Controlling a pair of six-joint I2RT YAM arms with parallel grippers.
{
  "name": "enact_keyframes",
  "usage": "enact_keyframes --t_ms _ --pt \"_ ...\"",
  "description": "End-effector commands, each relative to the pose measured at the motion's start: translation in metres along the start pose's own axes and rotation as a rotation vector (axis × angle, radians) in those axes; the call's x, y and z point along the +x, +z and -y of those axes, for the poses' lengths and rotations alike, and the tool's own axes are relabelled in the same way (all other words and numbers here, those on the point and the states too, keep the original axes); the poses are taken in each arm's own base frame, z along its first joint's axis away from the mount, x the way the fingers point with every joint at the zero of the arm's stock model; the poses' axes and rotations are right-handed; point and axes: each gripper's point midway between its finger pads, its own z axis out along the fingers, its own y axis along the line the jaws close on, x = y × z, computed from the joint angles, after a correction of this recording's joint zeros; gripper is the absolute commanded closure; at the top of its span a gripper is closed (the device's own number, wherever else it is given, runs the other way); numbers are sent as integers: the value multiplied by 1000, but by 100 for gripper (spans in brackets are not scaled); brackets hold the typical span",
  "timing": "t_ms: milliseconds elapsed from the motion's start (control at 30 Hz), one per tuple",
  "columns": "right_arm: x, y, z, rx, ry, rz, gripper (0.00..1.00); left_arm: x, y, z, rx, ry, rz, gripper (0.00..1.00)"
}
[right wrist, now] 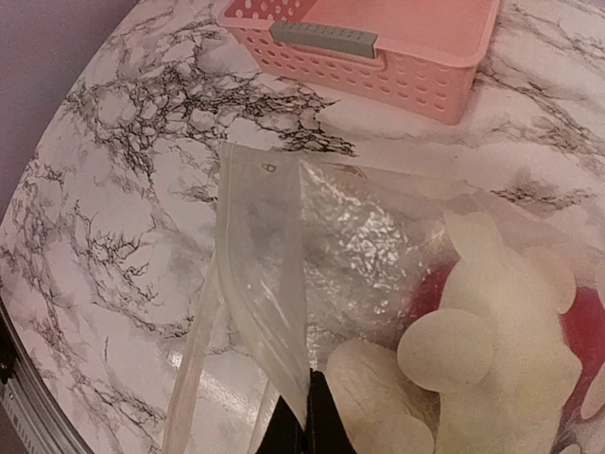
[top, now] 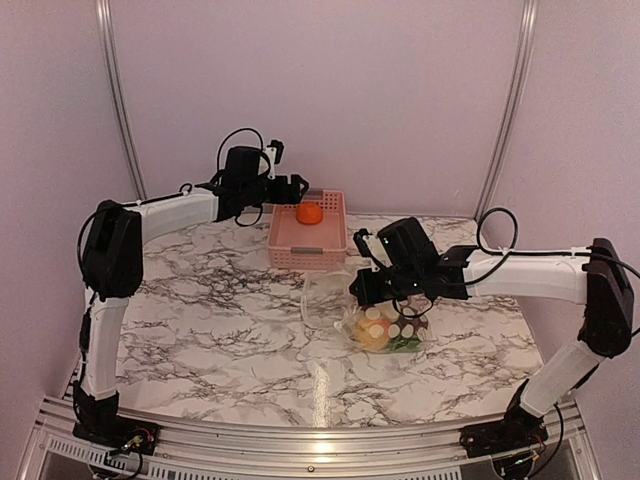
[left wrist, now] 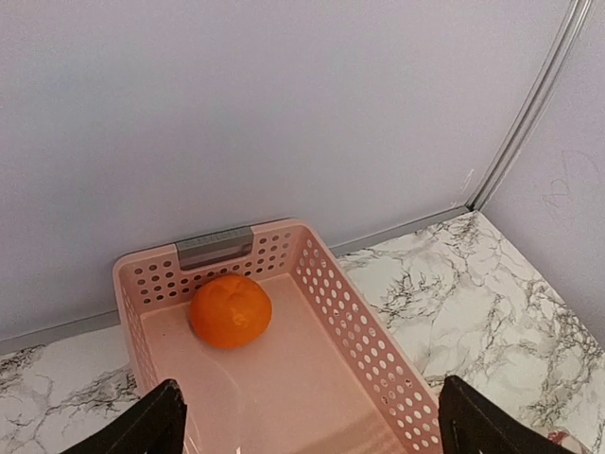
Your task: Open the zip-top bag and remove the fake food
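Observation:
The clear dotted zip-top bag lies on the marble table right of centre, its mouth gaping to the left. Yellow, green, red and white fake food pieces show through it. My right gripper is shut on the bag's upper edge and holds it up; it also shows in the top view. An orange toy fruit lies in the pink basket at the back, also seen from above. My left gripper is open and empty above the basket.
The pink basket stands against the back wall with a grey label on its near end. Metal frame rails run up the wall on both sides. The table's front edge has an aluminium rail.

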Motion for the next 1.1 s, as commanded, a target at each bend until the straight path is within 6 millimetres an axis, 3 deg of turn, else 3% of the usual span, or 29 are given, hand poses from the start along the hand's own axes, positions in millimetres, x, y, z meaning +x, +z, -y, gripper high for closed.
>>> enact_keyframes --t_ms 0,67,167,433,633,767,867,1067 --pt "-10 -7 -6 -38 7 30 100 -16 -41 24 116 23 61 5" --pt "-10 -8 -7 -44 6 29 100 -14 -63 35 161 24 75 5" --pt "-10 -9 -10 -57 0 26 100 6 -89 52 224 31 65 7" --pt "-11 -20 -21 -116 -10 38 100 88 -152 107 391 99 3 14" --pt "-15 -31 -34 -177 -16 42 100 136 -181 149 509 188 3 22" --pt "-12 -33 -37 -191 -20 34 100 160 -184 171 572 223 -24 30" --pt "-7 -30 -38 -197 -22 14 100 179 -179 188 602 262 -62 30" --pt "-8 -35 -48 -231 -28 20 100 195 -169 218 686 279 -56 32"
